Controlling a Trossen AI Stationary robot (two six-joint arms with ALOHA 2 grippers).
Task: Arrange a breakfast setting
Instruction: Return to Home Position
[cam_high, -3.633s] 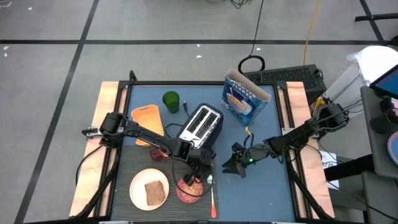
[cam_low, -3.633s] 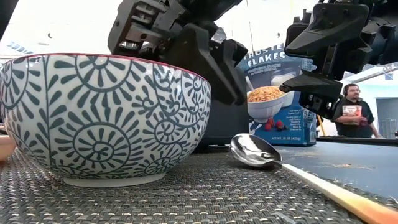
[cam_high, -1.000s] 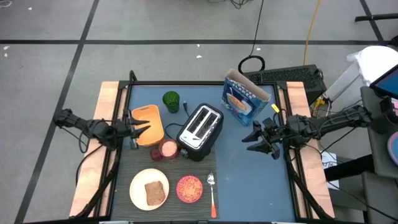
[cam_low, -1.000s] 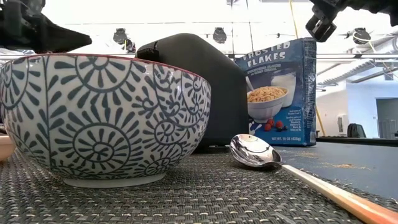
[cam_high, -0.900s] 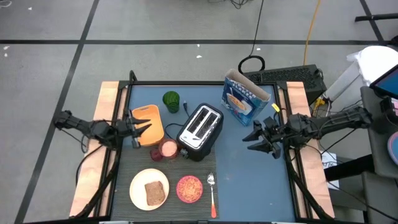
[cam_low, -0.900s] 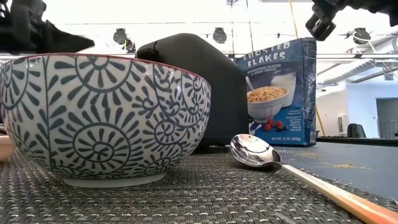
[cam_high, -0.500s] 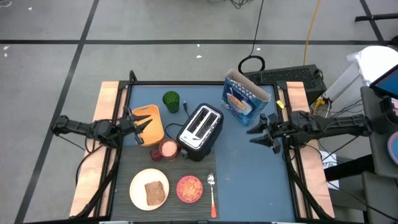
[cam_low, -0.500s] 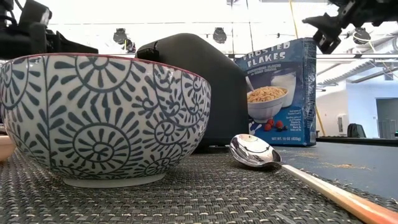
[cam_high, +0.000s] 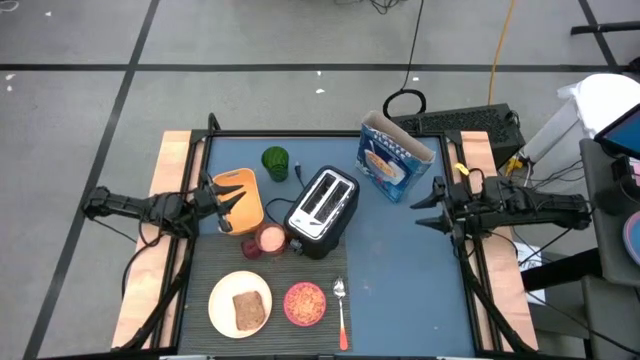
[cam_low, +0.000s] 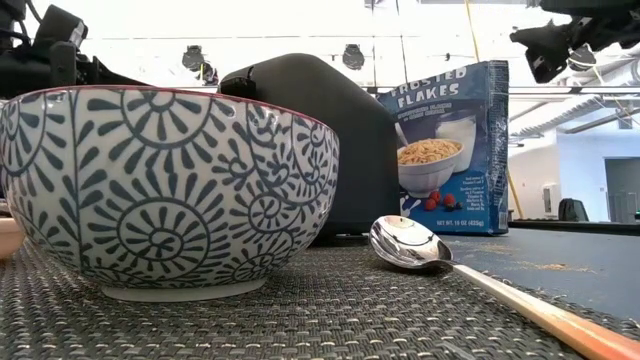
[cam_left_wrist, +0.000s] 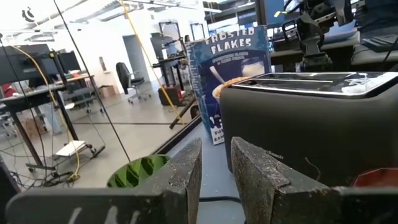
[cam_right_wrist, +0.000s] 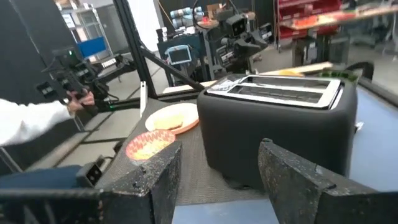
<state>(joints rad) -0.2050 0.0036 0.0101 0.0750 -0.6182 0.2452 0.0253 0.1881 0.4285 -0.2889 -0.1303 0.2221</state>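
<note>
The plate with toast, the bowl and the spoon lie in a row on the mat. The left pincer, narrowly parted and empty, hovers well apart at the surface's left rim. The right pincer, wide and empty, is at the right rim.

A mat lies at the table's front edge, toward its left corner. On it, left to right: a plate carrying toast, a bowl, a spoon. The toaster stands at the mat's rear right corner, a cup just left of it. Behind that cup lies a container, a second cup behind that. A cereal box stands behind and right of the toaster.
</note>
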